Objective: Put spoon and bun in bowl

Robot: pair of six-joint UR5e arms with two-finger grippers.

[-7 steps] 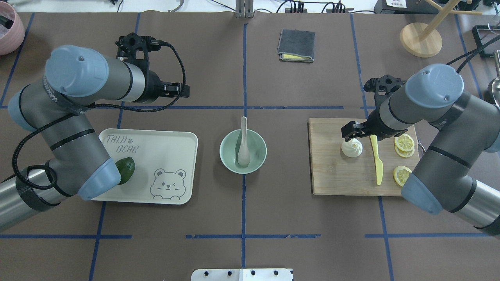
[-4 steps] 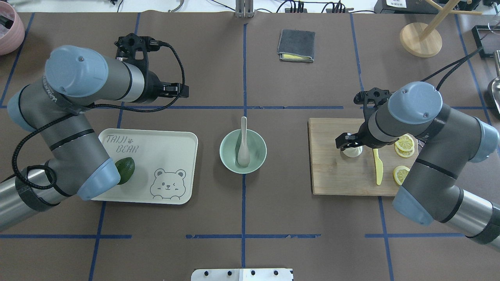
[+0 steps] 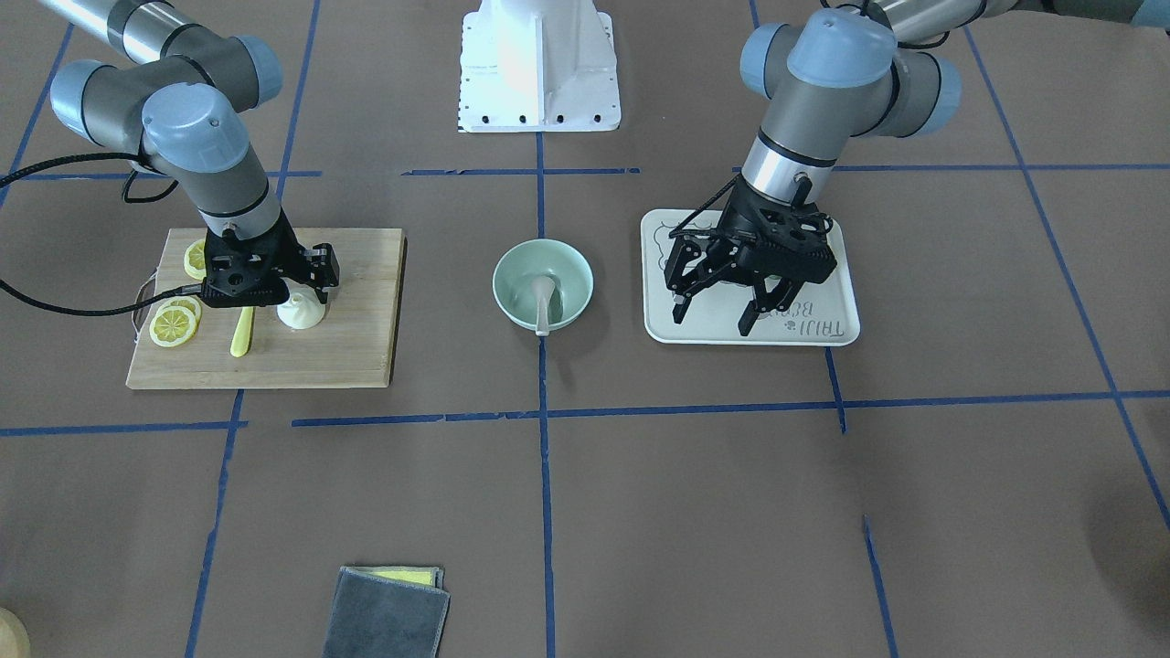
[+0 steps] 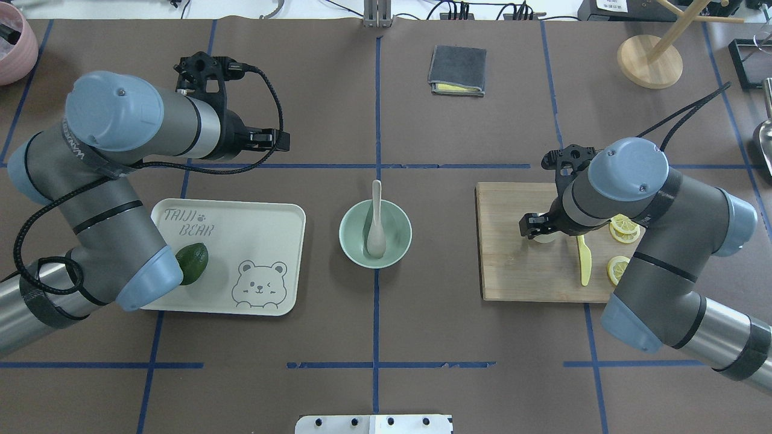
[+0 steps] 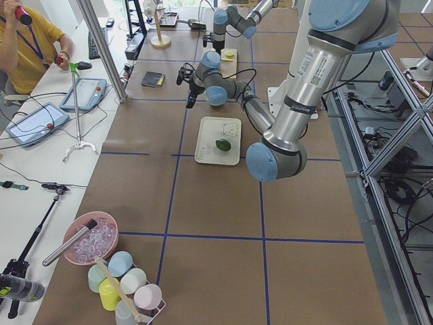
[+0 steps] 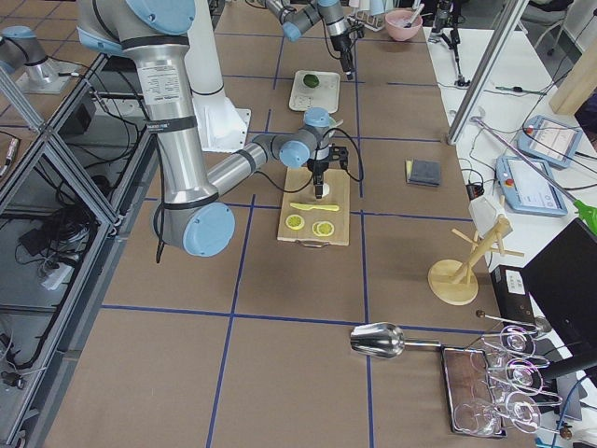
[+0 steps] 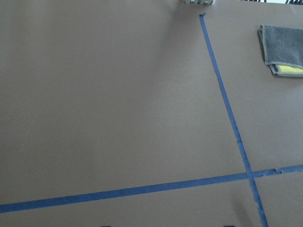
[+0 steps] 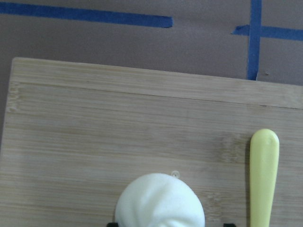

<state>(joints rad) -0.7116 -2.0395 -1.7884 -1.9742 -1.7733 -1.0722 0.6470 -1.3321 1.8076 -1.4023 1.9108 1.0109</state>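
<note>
The pale spoon [image 4: 376,224] lies in the mint-green bowl [image 4: 348,242] at the table's centre, its handle sticking out over the far rim. It also shows in the front view [image 3: 542,306], inside the bowl [image 3: 512,272]. The white pleated bun [image 3: 303,315] sits on the wooden cutting board [image 4: 512,271]. My right gripper [image 4: 534,226] is low over the bun, open, with a finger on either side. In the right wrist view the bun [image 8: 161,204] fills the bottom centre. My left gripper [image 3: 717,315] is open and empty, held above the bare table beyond the cream tray [image 3: 823,334].
A yellow plastic knife [image 4: 583,259] and lemon slices [image 4: 621,226] lie on the board beside the bun. A green avocado [image 4: 194,262] sits on the tray. A folded grey cloth [image 4: 457,70] lies at the far side, and a wooden stand [image 4: 649,60] at the far right.
My right gripper has moved down and toward me onto the bun, which it now mostly covers from above. The left arm has barely shifted. The spoon and bowl have not moved.
</note>
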